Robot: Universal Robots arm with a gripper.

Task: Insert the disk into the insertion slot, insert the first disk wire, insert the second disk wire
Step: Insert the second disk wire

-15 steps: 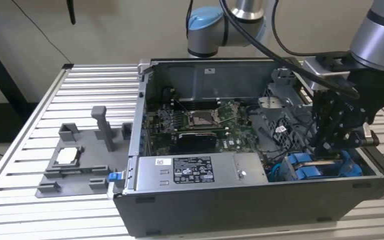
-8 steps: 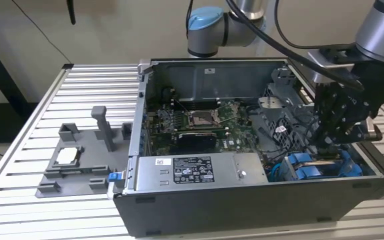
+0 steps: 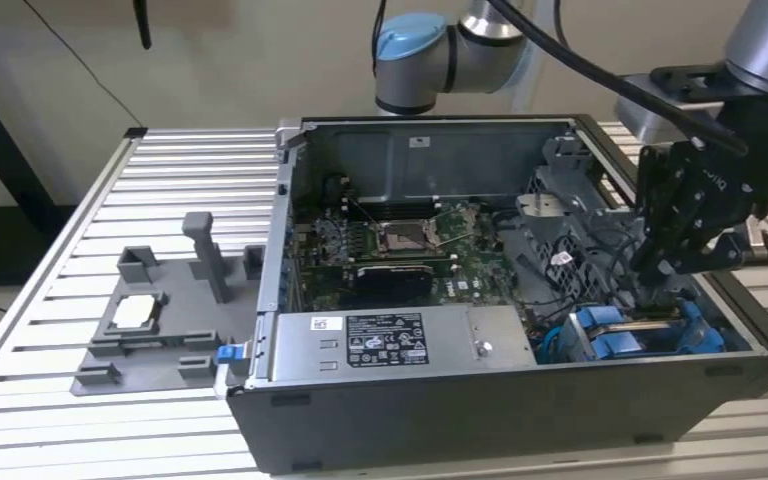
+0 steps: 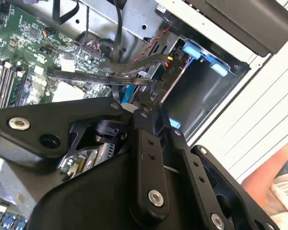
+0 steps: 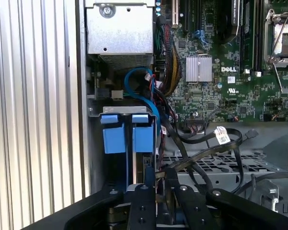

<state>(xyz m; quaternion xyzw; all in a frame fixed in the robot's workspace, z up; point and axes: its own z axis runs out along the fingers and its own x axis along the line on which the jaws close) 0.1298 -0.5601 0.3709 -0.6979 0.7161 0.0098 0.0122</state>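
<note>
We've got the tool (image 3: 660, 268) at the exterior view's lower right, fingers part open on a black wire (image 4: 134, 80), just above the blue-framed disk (image 3: 638, 335) seated in its slot.

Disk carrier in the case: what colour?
Bright blue; the disk carrier shows best in the first wrist view.

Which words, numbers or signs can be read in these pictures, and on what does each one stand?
Power supply label: print too small to read.
White tag on a black cable: print too small to read.
Motherboard: a white brand mark, not quoted here; the small codes around it are too small to read.
</note>
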